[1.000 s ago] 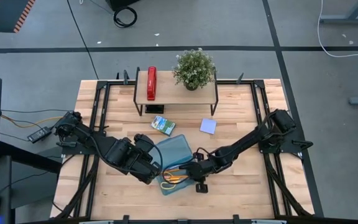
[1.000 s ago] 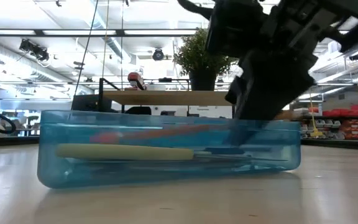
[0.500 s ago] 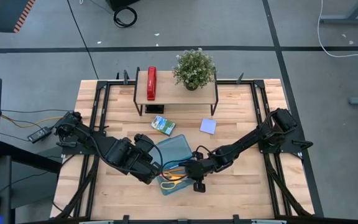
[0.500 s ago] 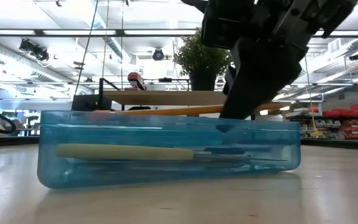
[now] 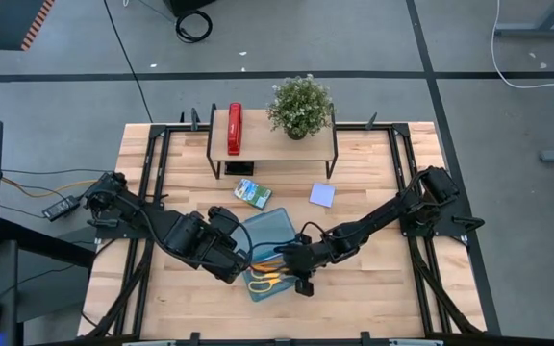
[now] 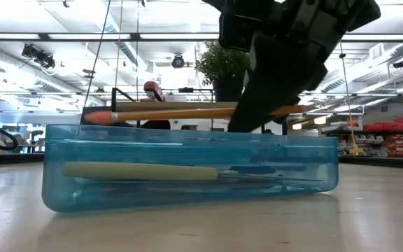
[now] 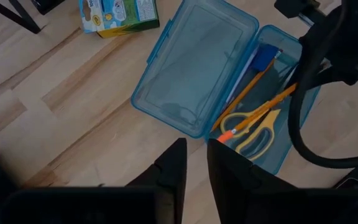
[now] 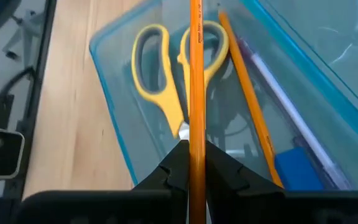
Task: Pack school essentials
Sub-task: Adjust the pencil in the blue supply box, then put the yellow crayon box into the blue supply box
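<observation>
Two orange pencils in play: one pencil (image 8: pixel 196 93) is pinched between the fingers of the right gripper (image 8: pixel 191 163) and held level just above the open blue case (image 5: pixel 263 258), as the low view shows it riding over the case rim (image 6: pixel 187 133); the second pencil (image 8: pixel 248 106) lies in the tray directly beneath that gripper. Below the held pencil, in the same tray — yellow-handled scissors (image 8: pixel 166 74), a purple pen (image 8: pixel 291 112) and a small blue eraser (image 8: pixel 300 169) close by the gripper's fingertips. Left gripper (image 7: pixel 194 165) hovers high up at the case's left side, beside the hinged lid (image 7: pixel 194 65), fingers a little apart with nothing between them. Well beyond both grippers, on bare table: the green-blue printed packet (image 5: pixel 252 194) and the lavender sticky-note pad (image 5: pixel 322 195), apart from each other. Farther still, a small wooden shelf (image 5: pixel 272 144) carries a red stapler (image 5: pixel 235 129) and a potted plant (image 5: pixel 300 104).
</observation>
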Robot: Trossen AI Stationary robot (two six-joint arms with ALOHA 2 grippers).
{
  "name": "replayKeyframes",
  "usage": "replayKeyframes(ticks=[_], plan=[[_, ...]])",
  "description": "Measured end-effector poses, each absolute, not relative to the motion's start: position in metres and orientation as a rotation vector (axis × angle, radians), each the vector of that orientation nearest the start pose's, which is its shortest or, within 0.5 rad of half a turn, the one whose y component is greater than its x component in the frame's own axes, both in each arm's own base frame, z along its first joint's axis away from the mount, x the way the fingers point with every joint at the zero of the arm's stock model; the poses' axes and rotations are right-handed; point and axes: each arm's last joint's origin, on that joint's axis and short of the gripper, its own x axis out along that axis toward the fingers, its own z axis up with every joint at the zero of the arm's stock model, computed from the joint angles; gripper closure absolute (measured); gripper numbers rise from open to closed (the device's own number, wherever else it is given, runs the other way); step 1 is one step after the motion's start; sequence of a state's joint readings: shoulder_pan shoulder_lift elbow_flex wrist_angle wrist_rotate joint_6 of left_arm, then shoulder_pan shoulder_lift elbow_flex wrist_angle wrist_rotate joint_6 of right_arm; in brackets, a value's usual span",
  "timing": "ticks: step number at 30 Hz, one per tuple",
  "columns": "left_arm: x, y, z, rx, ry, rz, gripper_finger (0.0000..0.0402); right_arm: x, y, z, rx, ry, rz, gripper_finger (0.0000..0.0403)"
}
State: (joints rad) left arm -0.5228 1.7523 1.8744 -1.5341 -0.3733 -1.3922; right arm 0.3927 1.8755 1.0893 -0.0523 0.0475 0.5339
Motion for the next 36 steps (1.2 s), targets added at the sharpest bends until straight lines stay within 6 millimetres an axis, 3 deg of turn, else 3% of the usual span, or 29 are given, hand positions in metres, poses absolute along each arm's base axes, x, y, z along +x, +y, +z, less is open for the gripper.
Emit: replayKeyframes(ticks=[10,21,26,31,36], plan=[[0.281,-0.150,0.359,-0.598,1.052,0.727,0.0324,0.354,0.143,0.155,0.293,0.850,0.121,0.0356],[0.281,-0.150,0.359,-0.596,1.053,0.728,0.0324,0.354,0.143,0.155,0.311,0.847,0.114,0.0268],[0.281,-0.148,0.359,-0.585,1.058,0.739,0.0317,0.352,0.141,0.160,0.347,0.866,0.138,0.0249],[0.285,-0.134,0.359,-0.551,1.046,0.781,0.0309,0.342,0.134,0.183,0.349,0.875,0.119,0.0251],[0.298,-0.104,0.359,-0.427,1.099,0.751,0.0292,0.322,0.115,0.226,0.301,0.816,0.030,0.0252]])
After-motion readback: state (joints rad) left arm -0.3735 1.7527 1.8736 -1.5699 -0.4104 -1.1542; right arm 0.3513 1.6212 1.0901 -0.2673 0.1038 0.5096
